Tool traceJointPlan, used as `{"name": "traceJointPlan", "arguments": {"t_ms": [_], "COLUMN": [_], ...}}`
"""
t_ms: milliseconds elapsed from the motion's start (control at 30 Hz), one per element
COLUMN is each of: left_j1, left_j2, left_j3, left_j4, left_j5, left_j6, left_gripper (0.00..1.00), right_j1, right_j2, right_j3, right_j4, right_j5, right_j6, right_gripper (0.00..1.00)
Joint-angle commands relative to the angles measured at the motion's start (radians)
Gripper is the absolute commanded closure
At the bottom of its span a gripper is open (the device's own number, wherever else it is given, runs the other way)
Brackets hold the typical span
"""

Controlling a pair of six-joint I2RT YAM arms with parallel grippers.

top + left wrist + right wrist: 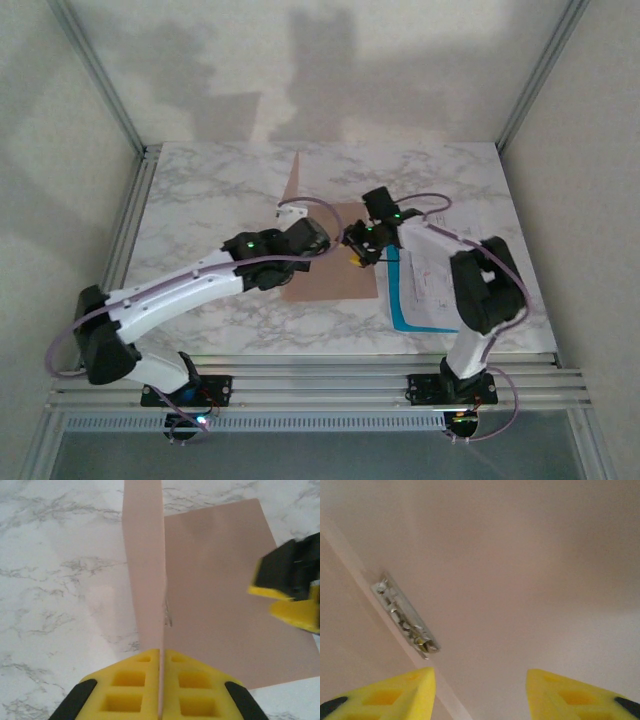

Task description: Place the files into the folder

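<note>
The pinkish-brown folder (335, 275) lies open in the middle of the table, its cover (297, 185) standing upright. My left gripper (318, 238) is shut on the near edge of that cover (145, 570), the card pinched between the yellow pads (130, 690). The flat leaf (225, 605) lies to the right of the cover. My right gripper (356, 255) hovers open low over the flat leaf, nothing between its fingers (395, 695); a metal clip (405, 617) sits by the folder's hinge. The files (435, 285), white sheets on a blue sheet (398, 300), lie right of the folder under the right arm.
The marble table (210, 200) has free room to the left and behind the folder. Frame posts and grey walls close it in on three sides. The right gripper (295, 595) shows at the right edge of the left wrist view, close to the raised cover.
</note>
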Motion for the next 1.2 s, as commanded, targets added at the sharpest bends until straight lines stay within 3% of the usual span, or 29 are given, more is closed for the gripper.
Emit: {"name": "traceJointPlan", "arguments": {"t_ms": [0, 233, 433, 533, 633, 767, 933, 1167], "left_j1": [0.057, 0.154, 0.224, 0.277, 0.371, 0.530, 0.683, 0.692], "left_j2": [-0.097, -0.215, -0.258, -0.266, -0.271, -0.278, -0.291, -0.205], "left_j3": [-0.066, -0.173, -0.212, -0.226, -0.235, -0.236, -0.152, 0.046], "left_j4": [0.077, 0.100, -0.018, -0.112, -0.207, -0.269, -0.297, -0.341], "left_j5": [0.061, 0.124, 0.073, 0.040, 0.043, 0.108, 0.180, 0.194], "left_j6": [-0.052, -0.120, -0.232, -0.311, -0.382, -0.411, -0.404, -0.369], "left_gripper": [1.00, 1.00, 1.00, 0.80, 0.51, 0.28, 0.22, 0.23], "right_j1": [0.042, 0.044, 0.044, 0.043, 0.043, 0.042, 0.043, 0.034], "right_j2": [0.089, 0.208, 0.241, 0.248, 0.242, 0.230, 0.201, 0.115], "right_j3": [0.107, 0.159, 0.123, 0.110, 0.109, 0.115, 0.139, 0.237], "right_j4": [-0.012, -0.112, -0.142, -0.143, -0.147, -0.154, -0.162, -0.233], "right_j5": [-0.022, 0.014, 0.016, 0.003, -0.003, -0.013, -0.020, 0.015], "right_j6": [-0.023, -0.039, -0.031, -0.020, -0.017, -0.015, -0.020, -0.085], "right_gripper": [0.51, 0.55, 0.57, 0.58, 0.58, 0.58, 0.57, 0.52]}}
